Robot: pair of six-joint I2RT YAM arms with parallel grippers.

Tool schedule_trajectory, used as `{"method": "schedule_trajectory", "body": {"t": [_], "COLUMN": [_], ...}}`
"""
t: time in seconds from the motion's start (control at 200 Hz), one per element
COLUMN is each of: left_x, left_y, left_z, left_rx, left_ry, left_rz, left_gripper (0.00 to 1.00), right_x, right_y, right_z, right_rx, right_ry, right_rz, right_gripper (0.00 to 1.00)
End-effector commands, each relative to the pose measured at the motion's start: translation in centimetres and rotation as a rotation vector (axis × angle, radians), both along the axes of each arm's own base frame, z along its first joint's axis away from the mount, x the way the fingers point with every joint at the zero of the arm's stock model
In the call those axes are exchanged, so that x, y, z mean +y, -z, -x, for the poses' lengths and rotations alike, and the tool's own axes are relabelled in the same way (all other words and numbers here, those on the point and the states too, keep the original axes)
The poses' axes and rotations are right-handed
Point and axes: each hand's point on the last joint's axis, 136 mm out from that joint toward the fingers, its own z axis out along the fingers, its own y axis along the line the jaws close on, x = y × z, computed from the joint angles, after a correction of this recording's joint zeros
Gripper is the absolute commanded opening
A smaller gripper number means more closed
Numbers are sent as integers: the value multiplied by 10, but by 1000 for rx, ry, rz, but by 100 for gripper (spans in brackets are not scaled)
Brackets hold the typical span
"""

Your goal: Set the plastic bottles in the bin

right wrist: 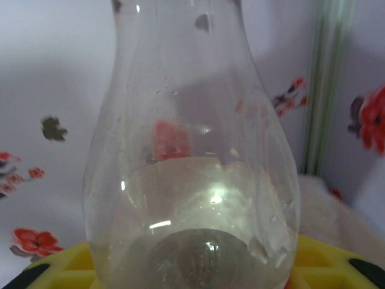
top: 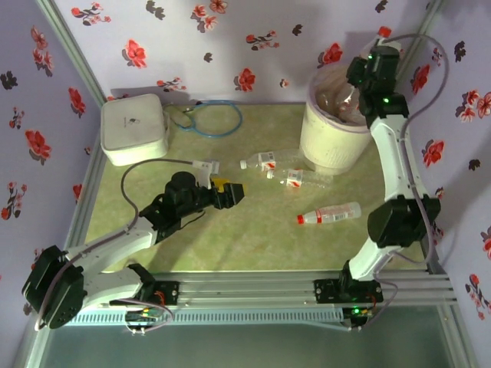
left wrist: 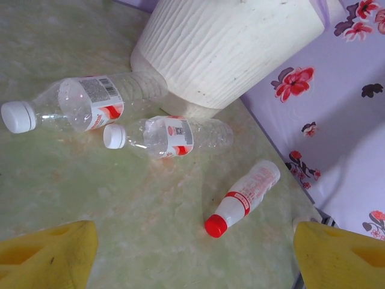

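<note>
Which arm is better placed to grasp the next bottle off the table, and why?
Left: the left gripper is open, facing the lying bottles; the right gripper is at the bin, shut on a clear bottle.

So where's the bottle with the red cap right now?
In the overhead view, the red-capped bottle lies on its side on the right half of the table, just in front of the white bin.
</note>
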Motion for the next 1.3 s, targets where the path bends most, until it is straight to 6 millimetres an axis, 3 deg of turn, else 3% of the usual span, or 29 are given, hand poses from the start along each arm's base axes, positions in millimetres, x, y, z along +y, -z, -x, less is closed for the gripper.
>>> {"method": "schedule_trajectory", "body": {"t": [0.0,0.21,0.305,0.365,0.42,0.595,0.79,0.985,1.29], "left_x": [6,7,5,4,3,2,0,-3,-5], "left_y": [-7,-5,-4,-3,-2,-1,3,4,9], "left_z": [-1,-2,-3,-4,-5,-6,-7,-10,-9], "left_rx": [-7,-4,-3,-1,3,4,10,11,32], "left_ry": [-26,-30,-29,-25,-23,-22,-20,-13,-6], "left_rz": [11,1,-7,-15,-22,-26,-32,-31,-36], "left_gripper": [85,85,85,86,86,86,86,86,86], "right_x": [-3,-7,-8,-9,-8,-6,-7,-6,13], "right_y": [0,67,85,91,92,62,9,-27,-21], "right_z": [-7,-12,-9,-8,-9,-6,12,38,73], "right_rx": [10,178,203,213,219,175,78,4,54], "right_ry": [36,75,96,101,98,85,70,45,-72], "right_rz": [-22,-45,-62,-68,-71,-74,-58,-38,-53], "right_gripper": [30,32,35,41,53,79,87,86,77]}}
